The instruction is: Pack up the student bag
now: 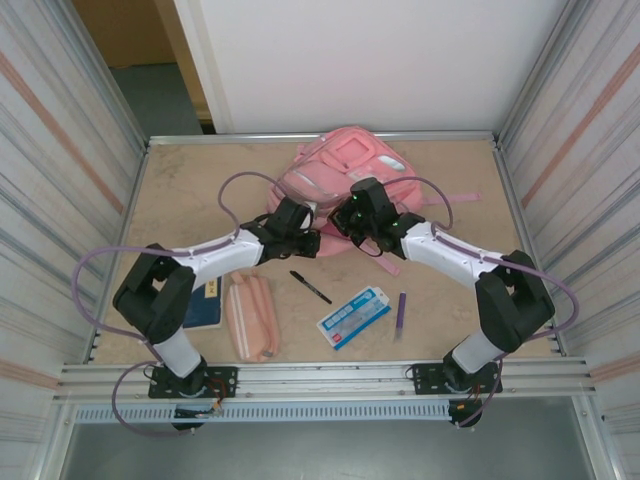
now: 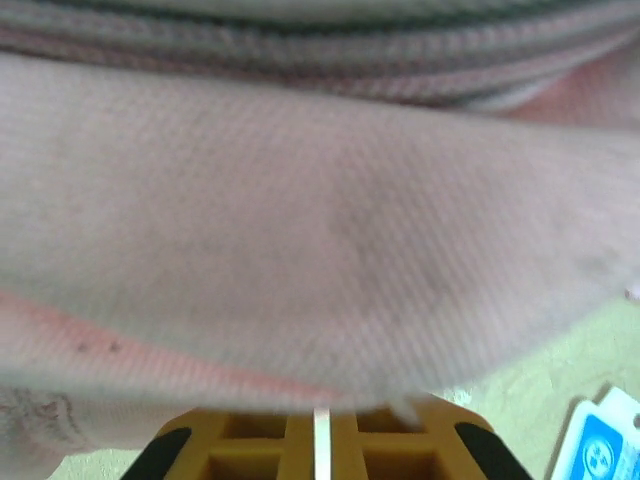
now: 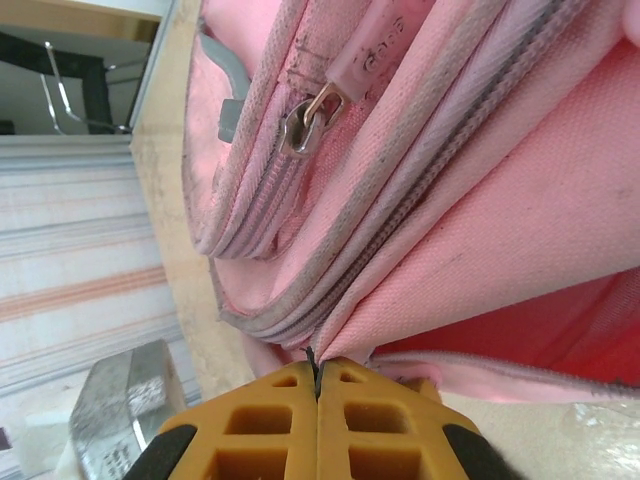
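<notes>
Bag [image 1: 345, 160]: pink backpack lying at the middle of the worktop's [image 1: 180, 190] far edge, front pockets up, its near side facing the arms.
Bag, close up: the right wrist view shows stacked zip seams and a metal zip pull [image 3: 305, 120]; the left wrist view shows pale pink cloth [image 2: 320, 220], blurred.
Right gripper [image 1: 342, 225]: at the bag's near side. Its yellow fingers [image 3: 270, 420] are pressed together, and a seam edge of the bag is caught between the tips [image 3: 317, 375].
Left gripper [image 1: 312, 234]: just left of the right one, also at the bag's near side. Its fingers [image 2: 250, 440] are closed together [image 2: 322, 415] with the tips under the cloth; I cannot tell whether any cloth is pinched.
Pen [image 1: 310, 287]: black, on the worktop near the bag, between the arms.
Pencil case [image 1: 250, 315]: salmon pink, by the near edge, left of the pen.
Book [image 1: 207, 305]: dark blue, just left of the pencil case, partly under the left arm.
Box [image 1: 353, 316]: blue and white, flat, by the near edge, right of the pen.
Marker [image 1: 400, 312]: purple, just right of the box.
</notes>
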Controlling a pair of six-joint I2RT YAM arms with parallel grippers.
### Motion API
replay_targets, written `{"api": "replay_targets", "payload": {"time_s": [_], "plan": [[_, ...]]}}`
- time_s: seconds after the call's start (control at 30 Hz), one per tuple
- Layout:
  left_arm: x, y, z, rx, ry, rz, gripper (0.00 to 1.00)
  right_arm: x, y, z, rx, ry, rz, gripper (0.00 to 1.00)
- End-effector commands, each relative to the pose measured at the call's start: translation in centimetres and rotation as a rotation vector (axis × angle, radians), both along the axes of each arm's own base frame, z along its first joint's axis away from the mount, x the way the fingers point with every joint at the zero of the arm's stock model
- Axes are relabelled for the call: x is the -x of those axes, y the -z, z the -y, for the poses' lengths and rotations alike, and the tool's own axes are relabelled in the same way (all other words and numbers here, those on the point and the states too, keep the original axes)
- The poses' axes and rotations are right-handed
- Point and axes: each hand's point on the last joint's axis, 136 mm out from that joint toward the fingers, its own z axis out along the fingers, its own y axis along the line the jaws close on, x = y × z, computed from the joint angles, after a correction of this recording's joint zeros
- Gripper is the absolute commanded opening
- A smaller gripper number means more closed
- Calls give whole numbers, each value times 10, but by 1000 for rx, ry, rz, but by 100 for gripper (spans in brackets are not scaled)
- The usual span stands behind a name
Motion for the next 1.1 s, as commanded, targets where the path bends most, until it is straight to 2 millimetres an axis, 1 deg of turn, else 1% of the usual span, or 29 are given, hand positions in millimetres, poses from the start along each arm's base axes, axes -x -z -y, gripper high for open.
{"api": "replay_targets", "payload": {"time_s": [0.0, 0.07, 0.2, 0.33, 0.43, 0.5, 0.6, 0.7, 0.8, 0.93, 1.07], "plan": [[7, -31, 12, 101, 89, 61, 4, 1, -34, 8, -10, -15, 91, 0], [13, -36, 14, 142, 114, 63, 0, 2, -33, 14, -1, -22, 90, 0], [18, -38, 13, 185, 135, 54, 0, 4, -24, 27, 23, -26, 71, 0], [21, -28, 7, 163, 143, 38, 0, 7, -15, 41, 36, -23, 49, 0], [25, -22, 5, 148, 171, 41, 0, 8, -9, 53, 78, -12, 42, 0], [26, -20, 5, 147, 181, 50, 0, 9, -5, 60, 120, -35, 53, 0], [21, -16, -2, 125, 154, 67, 0, 12, 3, 72, 158, -32, 40, 0], [12, -11, -16, 116, 111, 68, 0, 11, 11, 87, 167, -14, 22, 0], [5, -8, -25, 106, 104, 70, 0, 9, 13, 103, 156, -5, 14, 0], [4, -6, -25, 55, 165, 83, 0, 1, 14, 124, 167, -36, 19, 0], [3, -8, -18, 79, 184, 76, 0, -10, 14, 139, 164, -51, -3, 0]]}}
